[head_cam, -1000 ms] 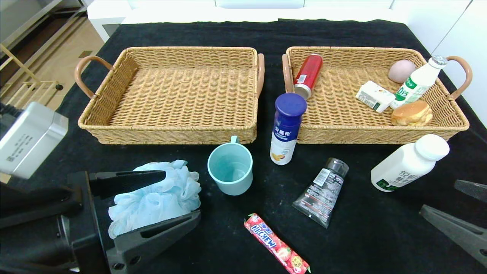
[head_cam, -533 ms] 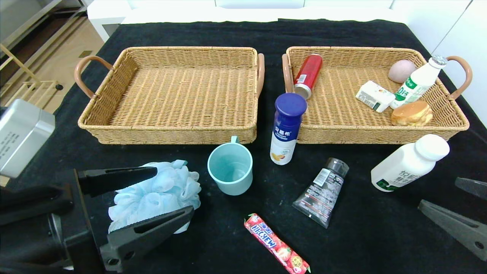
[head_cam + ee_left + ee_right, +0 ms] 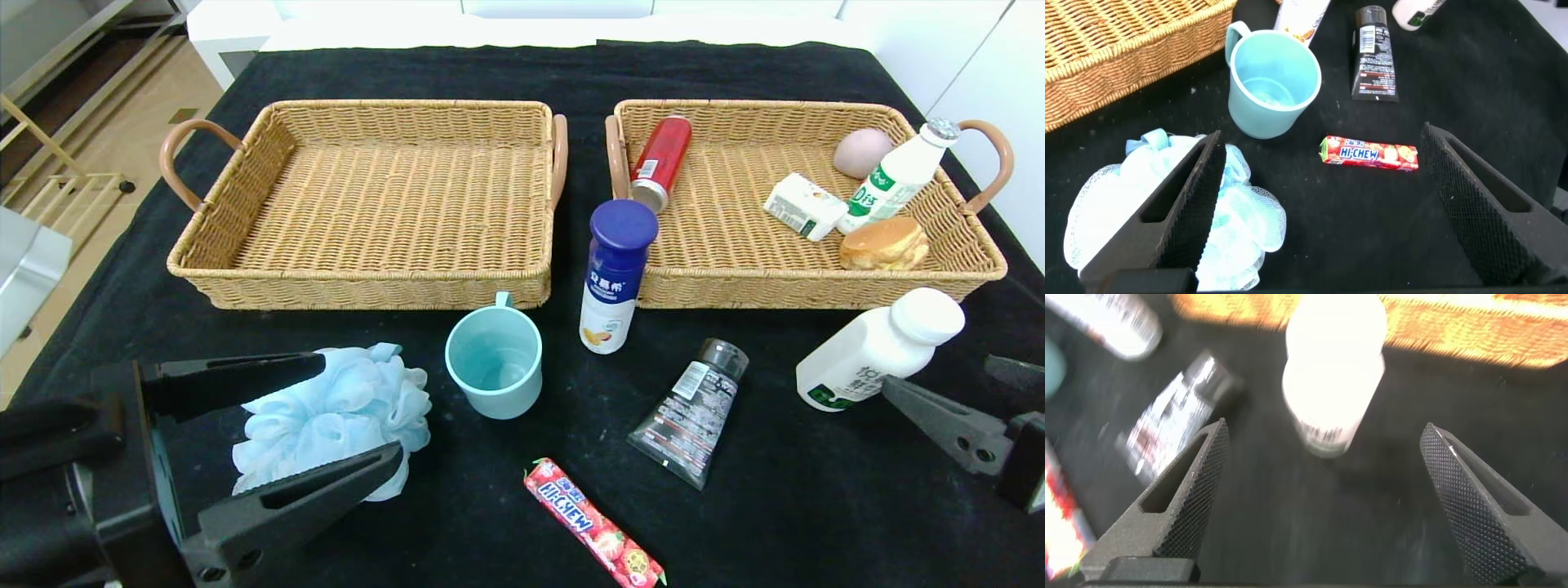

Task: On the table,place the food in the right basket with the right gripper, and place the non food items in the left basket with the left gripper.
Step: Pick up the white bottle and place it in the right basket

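Note:
My left gripper (image 3: pixel 359 408) is open at the table's near left, its fingers either side of the pale-blue pouf (image 3: pixel 335 416); in the left wrist view one finger (image 3: pixel 1184 204) lies over the pouf (image 3: pixel 1237 233). My right gripper (image 3: pixel 939 371) is open at the near right, just behind the squat white bottle (image 3: pixel 873 351), which stands upright ahead of the jaws (image 3: pixel 1333 367). The teal mug (image 3: pixel 494 363), blue-capped bottle (image 3: pixel 616 278), dark tube (image 3: pixel 692 412) and Hi-Chew stick (image 3: pixel 592 523) are on the black cloth (image 3: pixel 816 506).
The left basket (image 3: pixel 245 278) and right basket (image 3: pixel 816 286) stand side by side at the back. The right one holds a red can (image 3: pixel 663 159), a small carton (image 3: pixel 804 206), a green-print bottle (image 3: pixel 894 180), a bun (image 3: pixel 883 243) and a pink ball (image 3: pixel 861 153).
My left gripper has drawn back toward the near left edge, still open around the pouf. My right gripper has moved forward toward the squat white bottle.

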Robot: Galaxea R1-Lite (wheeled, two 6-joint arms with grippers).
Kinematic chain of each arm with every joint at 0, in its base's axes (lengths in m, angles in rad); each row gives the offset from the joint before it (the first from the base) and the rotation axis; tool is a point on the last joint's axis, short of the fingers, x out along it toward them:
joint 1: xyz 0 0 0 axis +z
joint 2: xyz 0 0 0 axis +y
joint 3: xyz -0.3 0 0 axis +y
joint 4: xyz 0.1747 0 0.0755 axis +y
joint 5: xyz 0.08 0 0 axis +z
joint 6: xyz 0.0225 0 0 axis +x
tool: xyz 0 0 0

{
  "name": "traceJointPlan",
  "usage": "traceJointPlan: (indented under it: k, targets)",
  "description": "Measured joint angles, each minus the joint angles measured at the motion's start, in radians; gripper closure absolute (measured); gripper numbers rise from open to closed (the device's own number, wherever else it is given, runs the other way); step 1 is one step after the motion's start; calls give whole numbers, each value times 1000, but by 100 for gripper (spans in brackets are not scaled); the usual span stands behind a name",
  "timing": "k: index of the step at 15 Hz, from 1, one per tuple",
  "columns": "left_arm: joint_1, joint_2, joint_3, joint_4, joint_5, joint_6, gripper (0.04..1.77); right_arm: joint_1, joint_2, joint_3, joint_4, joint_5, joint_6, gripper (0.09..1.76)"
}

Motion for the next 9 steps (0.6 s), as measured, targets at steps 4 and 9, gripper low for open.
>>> traceJointPlan:
  k: [4,9]
  targets:
    - [0,-4,1,0,0,1,9,15,105,-1,-144,-61,12,14]
    - [0,-11,-1,0,1,6,9,18,235,1,-331,-169,36,14]
